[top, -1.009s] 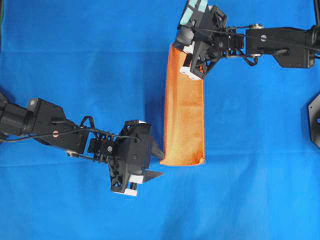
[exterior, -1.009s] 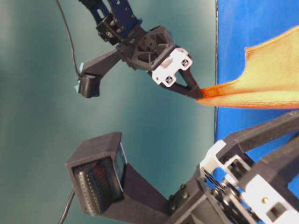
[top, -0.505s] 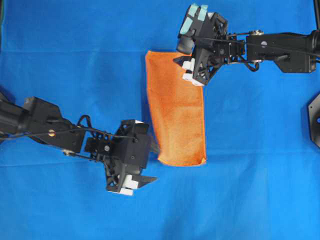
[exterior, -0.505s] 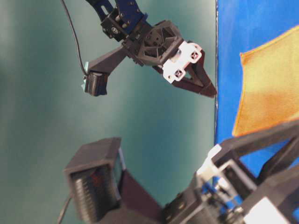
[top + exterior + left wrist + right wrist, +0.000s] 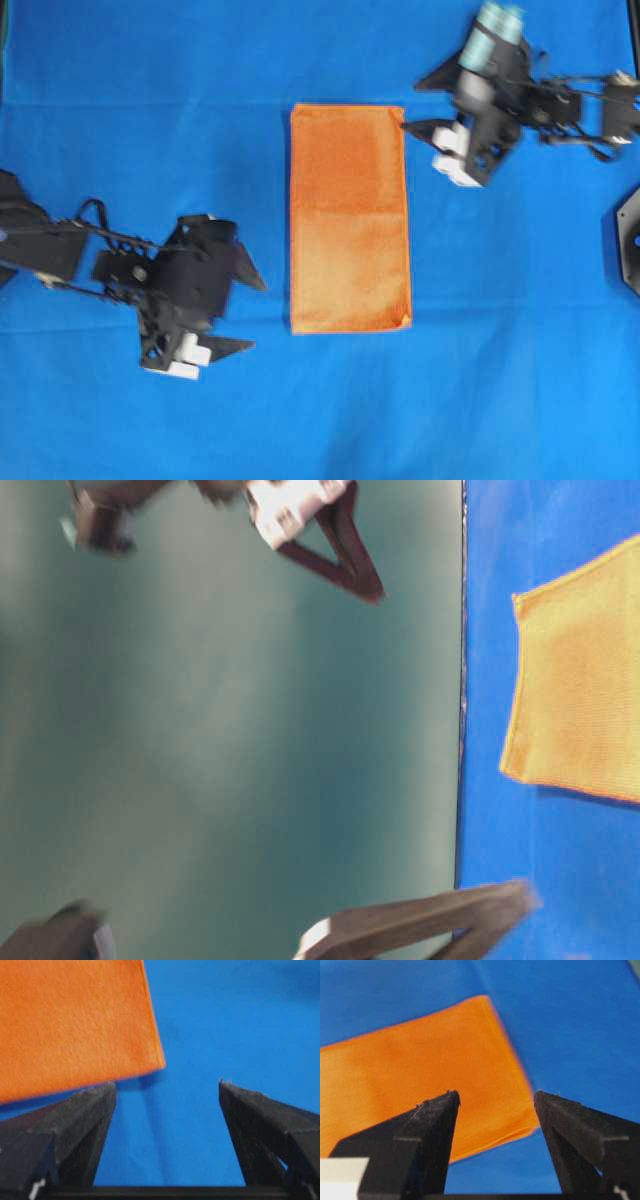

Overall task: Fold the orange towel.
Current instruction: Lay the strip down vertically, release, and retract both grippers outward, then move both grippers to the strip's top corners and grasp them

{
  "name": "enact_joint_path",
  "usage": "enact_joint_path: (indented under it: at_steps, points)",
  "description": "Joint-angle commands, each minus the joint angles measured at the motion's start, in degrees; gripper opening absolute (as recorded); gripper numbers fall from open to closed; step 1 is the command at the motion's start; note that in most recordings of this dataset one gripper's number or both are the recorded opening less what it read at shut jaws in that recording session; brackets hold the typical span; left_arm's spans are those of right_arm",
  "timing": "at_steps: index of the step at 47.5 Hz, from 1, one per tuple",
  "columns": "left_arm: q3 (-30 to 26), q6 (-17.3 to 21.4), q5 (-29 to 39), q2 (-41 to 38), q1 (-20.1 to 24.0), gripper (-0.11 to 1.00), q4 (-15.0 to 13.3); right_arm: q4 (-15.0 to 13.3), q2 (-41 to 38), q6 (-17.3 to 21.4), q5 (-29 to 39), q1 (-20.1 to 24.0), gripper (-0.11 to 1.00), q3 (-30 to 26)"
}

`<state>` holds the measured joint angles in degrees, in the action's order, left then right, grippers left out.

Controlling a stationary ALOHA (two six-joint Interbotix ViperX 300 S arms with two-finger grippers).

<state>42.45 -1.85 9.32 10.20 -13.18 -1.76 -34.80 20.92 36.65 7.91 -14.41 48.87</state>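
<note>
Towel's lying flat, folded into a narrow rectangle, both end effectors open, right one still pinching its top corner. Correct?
Not quite. The right end effector is off the orange towel, open and empty, clear of its top right corner in the overhead view. The rest holds: towel flat and folded, left end effector open too.

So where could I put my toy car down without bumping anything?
The bare blue cloth below the orange towel looks free, and so does the stretch above the left gripper. It is tighter up by the right gripper, which sits close beside the towel's corner.
</note>
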Motion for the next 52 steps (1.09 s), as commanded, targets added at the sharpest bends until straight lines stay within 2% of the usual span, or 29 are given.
enact_joint_path:
  at_steps: [1,9,16,33,52]
  points:
    - [1.3,0.0,-4.5,4.1,0.4,0.77,0.1,0.6,6.1,1.1,-2.3,2.5,0.64,2.6]
    - [7.4,0.4,-15.6,10.3,1.3,0.77,0.1,0.9,15.4,3.6,-4.7,8.2,0.64,7.1]
    - [12.3,0.5,-21.2,15.9,2.8,0.77,0.2,0.9,21.1,4.8,-4.8,11.2,0.64,9.9]
    - [22.5,0.4,-27.8,25.4,5.8,0.77,0.0,1.0,24.3,5.0,-12.0,11.8,0.64,17.3]
    - [23.6,0.4,-28.9,25.8,7.1,0.76,0.0,1.1,24.4,5.0,-12.1,11.6,0.64,17.5]
